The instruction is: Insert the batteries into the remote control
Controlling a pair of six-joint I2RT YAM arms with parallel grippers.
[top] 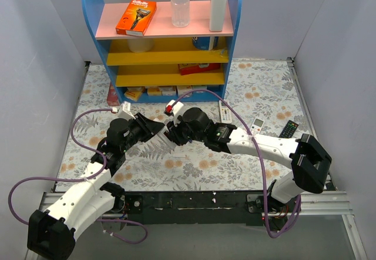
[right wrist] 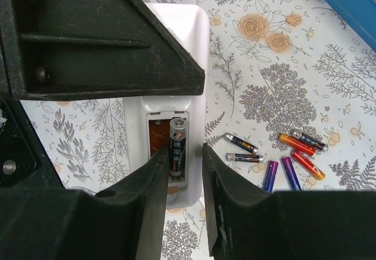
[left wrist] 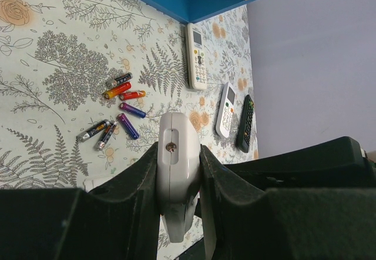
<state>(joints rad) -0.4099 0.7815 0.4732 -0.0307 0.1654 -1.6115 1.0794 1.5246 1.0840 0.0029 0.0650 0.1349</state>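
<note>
**Q:** Remote control: where is it, and how is it held?
**A:** It is found between the two arms and appears lifted off the floral table. It is pinched through its thickness by the left gripper, a finger pressed against each face. This is judged to be a brace, so the body can be pushed on from the other side without sliding.

**Q:** Why is its back turned to the right wrist?
**A:** The battery bay is seen open in that view. A dark cell is laid lengthwise in the bay, so direct access is given to the right gripper.

**Q:** State of the right gripper?
**A:** Its fingers are drawn close together, one on each side of the dark cell's lower end. The cell is only straddled, not pinched.

**Q:** The other batteries?
**A:** The loose batteries are scattered on the table apart from the remote: red, orange, purple and dark. Two short white remotes and a black remote lie by the blue shelf and are not involved.

**Q:** Stage?
**A:** The first cell is judged seated or nearly so. The slot beside it appears unfilled. One risk is noted: the cell may spring out if its end is not pressed home.
</note>
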